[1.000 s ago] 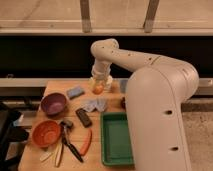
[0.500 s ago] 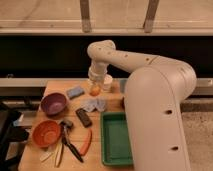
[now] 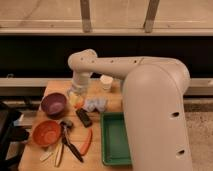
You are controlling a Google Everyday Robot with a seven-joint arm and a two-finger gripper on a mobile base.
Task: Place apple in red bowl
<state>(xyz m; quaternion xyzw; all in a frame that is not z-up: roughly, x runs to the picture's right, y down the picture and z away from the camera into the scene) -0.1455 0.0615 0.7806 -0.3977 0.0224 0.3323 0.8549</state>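
Camera view shows the end effector (image 3: 76, 96) closed around the apple (image 3: 78, 102), just right of the purple bowl (image 3: 53, 104); the red bowl (image 3: 46, 133) sits nearer on the counter (image 3: 53, 89).

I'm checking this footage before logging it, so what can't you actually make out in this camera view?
Gripper above the apple, beside the purple bowl: jaws hidden by the wrist, camera view.
Apple: touching the table or lifted, too blurred.
Table's right side: hidden behind the robot's arm.
Some items beside the red bowl: too blurred to name.
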